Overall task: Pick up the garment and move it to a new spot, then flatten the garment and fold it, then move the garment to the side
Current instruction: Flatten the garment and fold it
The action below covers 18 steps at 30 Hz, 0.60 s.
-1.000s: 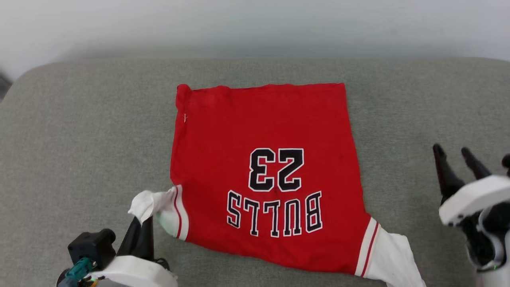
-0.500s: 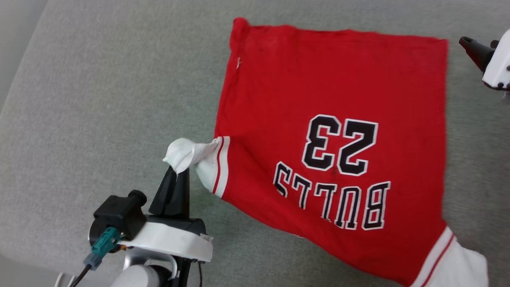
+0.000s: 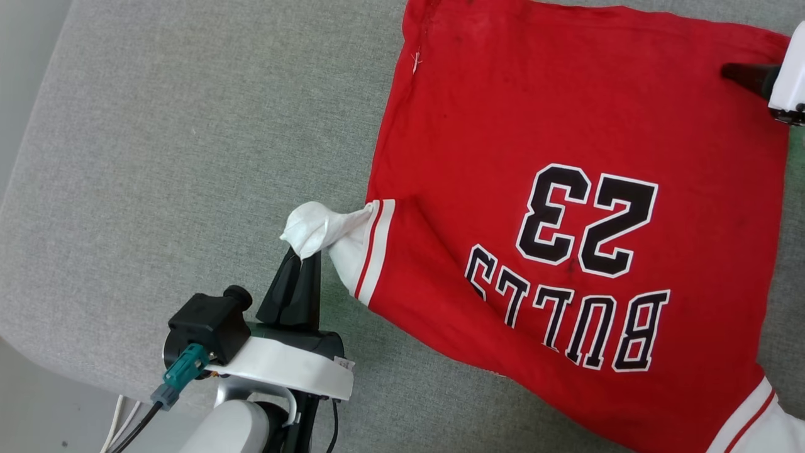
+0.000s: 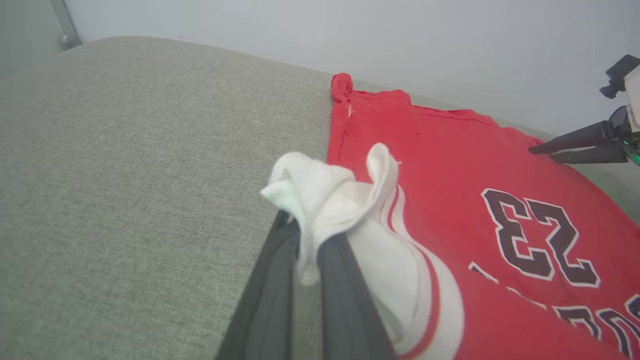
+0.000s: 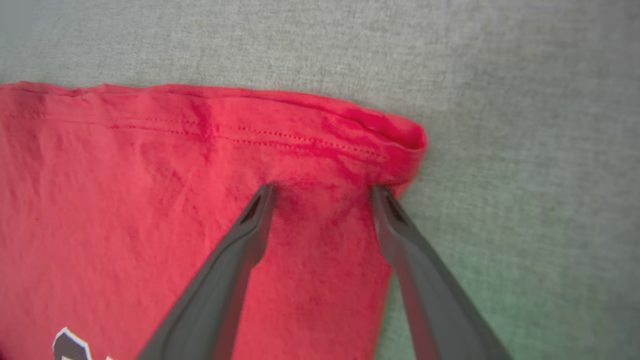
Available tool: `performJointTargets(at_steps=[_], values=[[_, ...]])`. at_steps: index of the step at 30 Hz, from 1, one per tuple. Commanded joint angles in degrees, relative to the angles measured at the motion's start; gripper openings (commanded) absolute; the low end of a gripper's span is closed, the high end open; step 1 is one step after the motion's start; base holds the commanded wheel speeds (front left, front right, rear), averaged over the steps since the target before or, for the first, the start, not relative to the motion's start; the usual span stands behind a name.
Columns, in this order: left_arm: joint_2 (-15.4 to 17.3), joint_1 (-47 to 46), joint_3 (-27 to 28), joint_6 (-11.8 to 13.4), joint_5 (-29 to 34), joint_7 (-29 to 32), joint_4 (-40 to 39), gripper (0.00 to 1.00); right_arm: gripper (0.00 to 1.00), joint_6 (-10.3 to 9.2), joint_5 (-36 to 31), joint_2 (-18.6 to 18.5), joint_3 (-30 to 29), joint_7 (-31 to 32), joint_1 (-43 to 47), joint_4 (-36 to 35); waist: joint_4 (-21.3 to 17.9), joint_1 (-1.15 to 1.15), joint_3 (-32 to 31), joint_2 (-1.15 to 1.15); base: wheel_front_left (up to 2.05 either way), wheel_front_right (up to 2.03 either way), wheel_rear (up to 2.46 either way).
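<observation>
Head view shows the garment [image 3: 566, 157], a red jersey-style T-shirt, spread mostly flat on a grey upholstered surface [image 3: 157, 157] and filling the right half of the frame, skewed so that its hem runs along the top edge. Dark, white-outlined lettering reads upside down: "23" [image 3: 588, 220] above "BULLS" [image 3: 566, 321]. One white sleeve [image 3: 327, 229], trimmed with a red stripe on a white band, is bunched into a peak at centre-left, where the left tool [image 3: 300, 264] is clamped on it, its two dark fingers pressed together around the cloth. A second white sleeve [image 3: 761, 421] sits in the lower right corner. At the upper right edge the right tool [image 3: 745, 74] reaches in over the red fabric; its wrist view shows the fingers spread wide apart, tips at the cloth just below the stitched hem [image 5: 225, 130] near its rolled corner. Whether they press into it I cannot tell.
</observation>
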Motion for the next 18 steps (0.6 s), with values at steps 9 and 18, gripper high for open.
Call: performJointTargets(at_steps=[9,18], values=[[-0.1,0.2,0.0,-1.0,-1.2,-0.5,2.8,0.0,0.0,-0.03,-1.9,-2.0,1.6,2.1,2.6,-0.1,-1.2,-0.01,-4.6,0.0,0.0,0.0,0.0],[2.6,4.4,2.0,0.9,-2.9,1.2,4.3,0.0,0.0,-0.03,1.0,-4.7,7.0,2.4,13.2,-10.5,-8.4,-0.01,-13.6,0.0,0.0,0.0,0.0]])
